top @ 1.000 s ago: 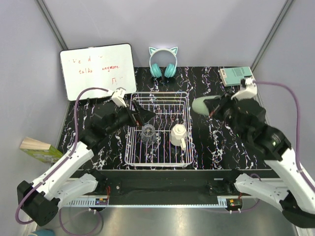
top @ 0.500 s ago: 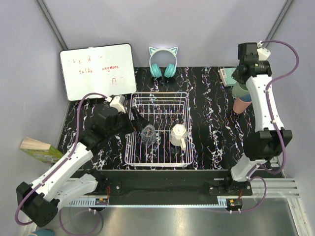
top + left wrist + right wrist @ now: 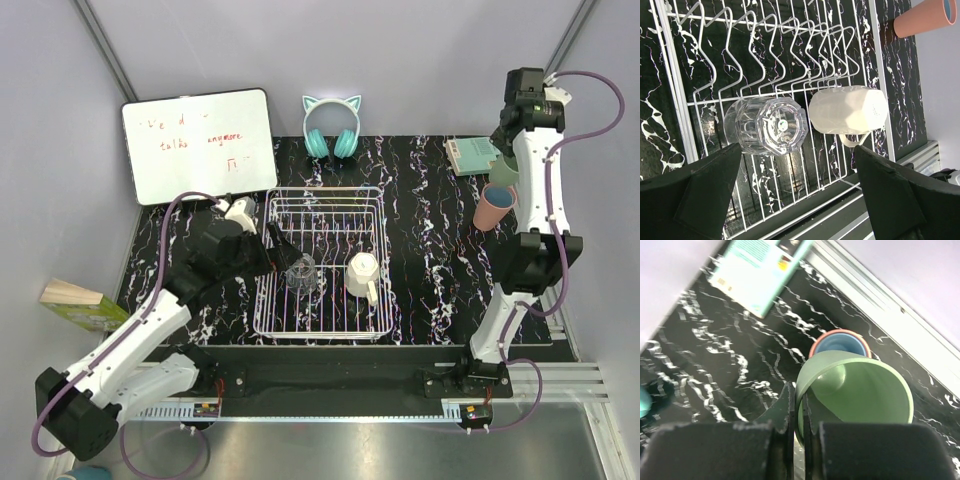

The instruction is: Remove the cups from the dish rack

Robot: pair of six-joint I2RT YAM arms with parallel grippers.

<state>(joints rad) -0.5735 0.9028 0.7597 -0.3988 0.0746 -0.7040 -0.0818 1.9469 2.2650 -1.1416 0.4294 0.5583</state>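
Note:
The white wire dish rack (image 3: 320, 190) (image 3: 670, 75) holds a clear glass (image 3: 300, 272) (image 3: 767, 125) and a cream-white mug (image 3: 362, 275) (image 3: 847, 110), both lying on its grid floor. My left gripper (image 3: 283, 245) (image 3: 797, 150) is open, just above and beside the glass. My right gripper (image 3: 508, 160) (image 3: 800, 410) is shut on the wall of a sage-green cup (image 3: 503, 172) (image 3: 860, 390), held above a salmon-pink cup (image 3: 490, 210) (image 3: 816, 343) (image 3: 920, 20). A light blue cup (image 3: 840, 345) is nested inside the pink one, at the table's far right.
A whiteboard (image 3: 200, 145) stands at the back left and teal cat-ear headphones (image 3: 331, 125) at the back middle. A teal box (image 3: 478, 153) (image 3: 760, 270) lies at the back right, near the cups. A metal rail (image 3: 880, 295) runs along the right table edge.
My right arm has swung down and to the back right with the green cup, stopping over the pink cup. My left gripper has edged toward the glass.

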